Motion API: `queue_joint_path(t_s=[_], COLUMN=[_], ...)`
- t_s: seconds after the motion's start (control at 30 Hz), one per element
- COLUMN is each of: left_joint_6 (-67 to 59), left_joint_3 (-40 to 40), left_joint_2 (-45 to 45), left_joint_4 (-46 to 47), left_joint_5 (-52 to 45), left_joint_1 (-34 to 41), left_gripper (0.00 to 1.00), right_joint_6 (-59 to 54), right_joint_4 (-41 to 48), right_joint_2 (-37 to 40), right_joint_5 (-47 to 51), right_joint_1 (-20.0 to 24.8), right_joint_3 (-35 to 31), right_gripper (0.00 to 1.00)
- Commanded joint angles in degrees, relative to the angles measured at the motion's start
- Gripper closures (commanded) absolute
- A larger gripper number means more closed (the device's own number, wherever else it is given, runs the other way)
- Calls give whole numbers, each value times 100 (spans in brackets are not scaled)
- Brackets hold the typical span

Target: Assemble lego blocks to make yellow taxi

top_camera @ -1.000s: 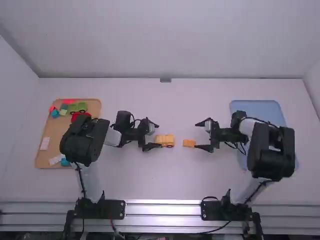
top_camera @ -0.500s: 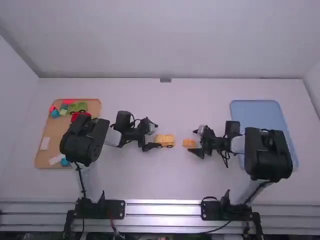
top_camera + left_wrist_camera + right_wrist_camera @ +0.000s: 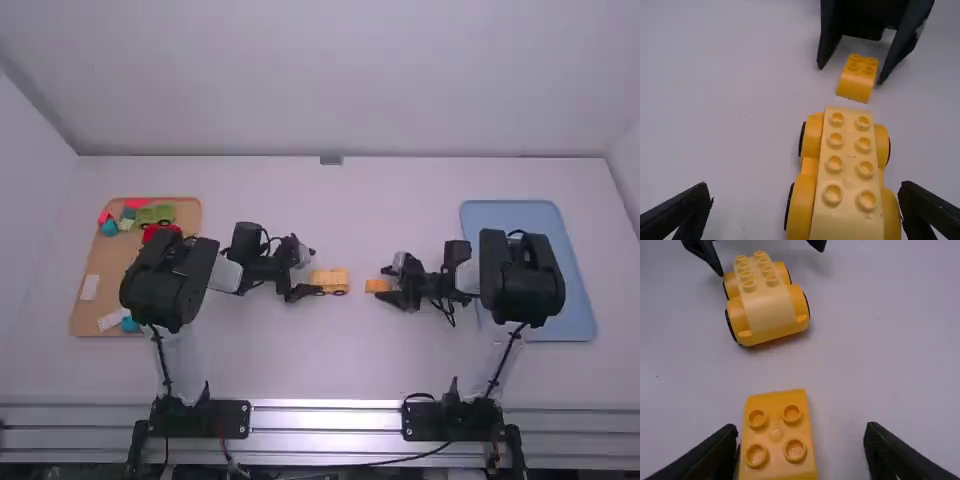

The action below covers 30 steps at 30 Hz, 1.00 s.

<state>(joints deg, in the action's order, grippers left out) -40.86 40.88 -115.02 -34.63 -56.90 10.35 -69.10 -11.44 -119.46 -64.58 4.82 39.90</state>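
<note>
White table [image 3: 330, 360], gap between car [image 3: 849, 172] and block [image 3: 776, 435], left pincer [image 3: 317, 272] spread, right pincer [image 3: 383, 284] spread

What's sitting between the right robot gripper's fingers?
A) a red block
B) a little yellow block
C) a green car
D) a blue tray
B: the little yellow block sits between the open fingers of the right gripper, with a gap on one side.
</note>
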Motion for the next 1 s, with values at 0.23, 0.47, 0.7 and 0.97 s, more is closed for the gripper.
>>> queue_joint_path(t_s=[0.23, 0.47, 0.7, 0.97], left_joint_6=[59, -352, -745, -763], left_joint_3=[85, 83, 85, 87], left_joint_2=[-26, -28, -28, -101], left_joint_4=[2, 282, 564, 507], left_joint_5=[-107, -190, 367, 546], left_joint_1=[17, 192, 448, 498], left_gripper=[1, 1, 1, 1], right_joint_6=[-122, -125, -144, -149], right_joint_4=[-13, 807, 2011, 2391], right_joint_2=[-76, 411, 861, 839], right_joint_5=[-170, -745, -299, 61], right_joint_1=[-120, -74, -590, -1392], right_joint_3=[57, 380, 1191, 1705], right_gripper=[69, 69, 70, 75])
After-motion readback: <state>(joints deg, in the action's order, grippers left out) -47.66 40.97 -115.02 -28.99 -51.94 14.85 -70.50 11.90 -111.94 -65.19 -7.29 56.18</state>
